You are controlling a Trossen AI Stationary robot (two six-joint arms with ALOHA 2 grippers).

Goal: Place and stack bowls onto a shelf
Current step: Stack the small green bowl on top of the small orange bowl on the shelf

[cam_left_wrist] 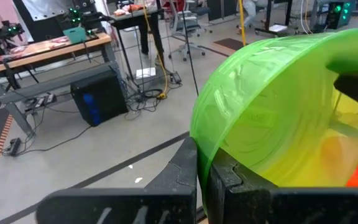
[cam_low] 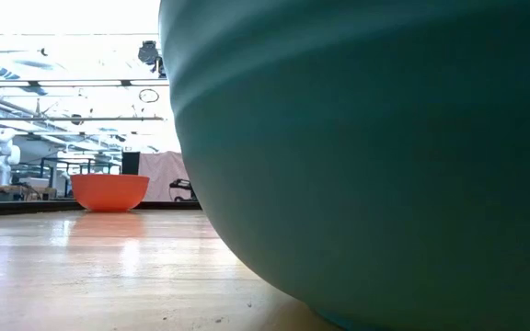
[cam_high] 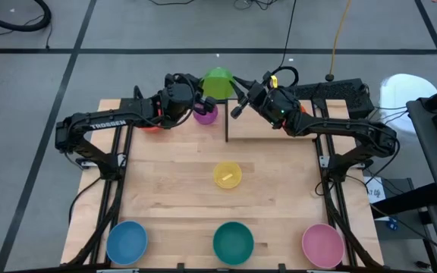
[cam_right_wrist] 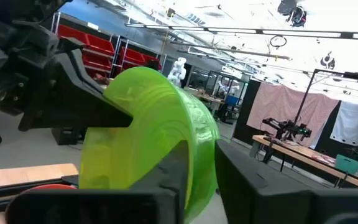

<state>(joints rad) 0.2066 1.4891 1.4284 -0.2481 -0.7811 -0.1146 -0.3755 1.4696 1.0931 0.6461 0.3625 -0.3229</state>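
**Green bowl held between two grippers at the far edge**

While the green bowl (cam_high: 218,81) hangs in the air at the far side of the table, tilted on its side, we see both arms meeting at it. The left gripper (cam_left_wrist: 202,169) has its fingers pressed tight on the bowl's thin rim. The right gripper (cam_right_wrist: 199,163) has its fingers narrow around the opposite rim, one inside and one outside; we cannot tell if they already press firmly.

Just beside the bowl, under the left gripper, a purple bowl (cam_high: 205,114) stands on the table (cam_high: 294,114), and a red-orange bowl (cam_high: 150,126) shows partly under the left arm. A black post (cam_high: 227,117) stands between the two arms. Nearer to us on the table are the yellow bowl (cam_high: 227,174), then the blue bowl (cam_high: 127,241), the teal bowl (cam_high: 233,241) and the pink bowl (cam_high: 323,244) in a row at the near edge.

We judge this step as a handover or a shared carry. To do it well, we should let one gripper take a sure hold before the other one releases, otherwise the light bowl can slip or fall off the far edge. Then we should turn the bowl upright and lower it slowly, keeping clear of the post.
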